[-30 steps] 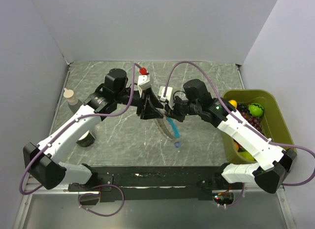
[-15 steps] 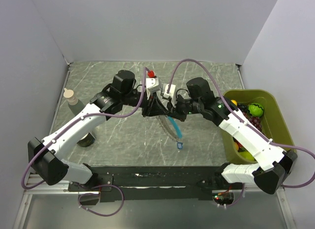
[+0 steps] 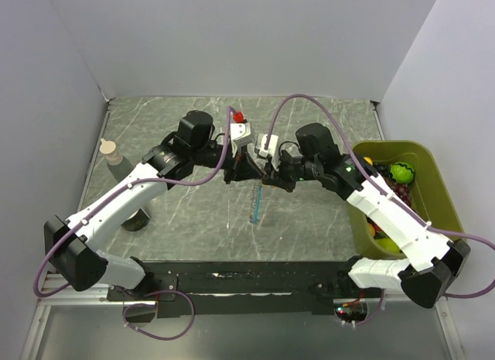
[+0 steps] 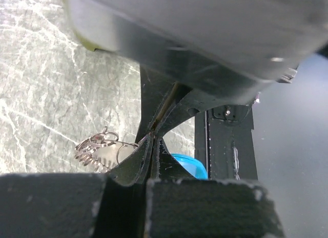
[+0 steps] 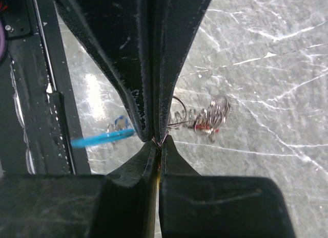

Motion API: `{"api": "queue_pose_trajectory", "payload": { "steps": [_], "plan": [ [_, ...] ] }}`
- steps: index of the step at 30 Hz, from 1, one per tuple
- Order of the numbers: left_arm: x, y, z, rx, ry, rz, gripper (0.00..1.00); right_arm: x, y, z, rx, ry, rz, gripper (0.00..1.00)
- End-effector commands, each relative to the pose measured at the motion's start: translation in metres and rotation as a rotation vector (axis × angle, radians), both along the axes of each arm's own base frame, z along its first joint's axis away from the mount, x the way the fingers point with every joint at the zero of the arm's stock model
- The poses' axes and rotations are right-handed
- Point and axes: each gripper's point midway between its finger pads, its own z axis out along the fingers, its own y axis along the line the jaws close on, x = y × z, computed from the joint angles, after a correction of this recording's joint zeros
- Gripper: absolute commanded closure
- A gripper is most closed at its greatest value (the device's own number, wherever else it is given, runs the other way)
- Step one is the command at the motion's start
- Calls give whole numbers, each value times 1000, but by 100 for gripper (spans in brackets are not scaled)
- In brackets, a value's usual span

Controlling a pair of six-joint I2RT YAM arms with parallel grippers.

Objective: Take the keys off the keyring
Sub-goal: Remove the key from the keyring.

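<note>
Both grippers meet tip to tip above the middle of the table. My left gripper (image 3: 254,173) (image 4: 152,145) is shut, its tips pinching a thin wire loop of the keyring (image 4: 97,147), a silvery coil of links hanging just beside it. My right gripper (image 3: 267,176) (image 5: 160,144) is shut on the same keyring (image 5: 205,115) from the opposite side. A red key (image 5: 205,128) sits in the coil. The light-blue strip (image 3: 256,204) (image 5: 100,139) hangs below the grippers, with a small blue key (image 5: 119,122) near it. No orange key shows.
An olive-green bin (image 3: 430,182) with toy fruit stands at the right edge under the right arm. A small bottle (image 3: 112,155) and a dark round object (image 3: 139,218) sit at the left. A black rail (image 3: 247,279) runs along the near edge.
My left gripper moved right to the right gripper's tips and closed on the keyring. The light-blue strip swung from a curved slant to hanging nearly straight.
</note>
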Motion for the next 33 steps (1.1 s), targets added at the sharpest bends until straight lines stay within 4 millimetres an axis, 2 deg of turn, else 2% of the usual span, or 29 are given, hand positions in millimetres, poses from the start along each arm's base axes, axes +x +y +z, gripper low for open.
{"api": "queue_pose_trajectory", "payload": {
  "steps": [1, 6, 13, 24, 26, 27, 29, 30, 33],
  "plan": [
    [-8, 1, 20, -41, -12, -46, 99, 3, -6, 27, 42, -162, 23, 100],
    [-18, 7, 32, -85, 28, -103, 99, -6, -14, 21, 14, -218, 80, 100],
    [-20, 17, 40, -125, 81, -112, 99, -5, -18, 11, -14, -236, 79, 100],
    [-20, 19, 34, -125, 90, -118, 99, -6, -20, 32, 27, -278, 57, 100],
    [-18, 19, 35, -125, 89, -112, 92, -7, -22, 34, 27, -290, 61, 100],
    [-18, 19, 35, -124, 89, -111, 81, -8, -23, 34, 24, -291, 60, 100],
    [-17, 19, 36, -126, 87, -112, 73, -9, -23, 35, 22, -295, 62, 100],
    [-17, 20, 37, -127, 87, -111, 66, -9, -24, 34, 22, -293, 62, 100],
    [-15, 20, 40, -130, 86, -107, 61, -11, -23, 32, 22, -287, 71, 100]
  ]
}}
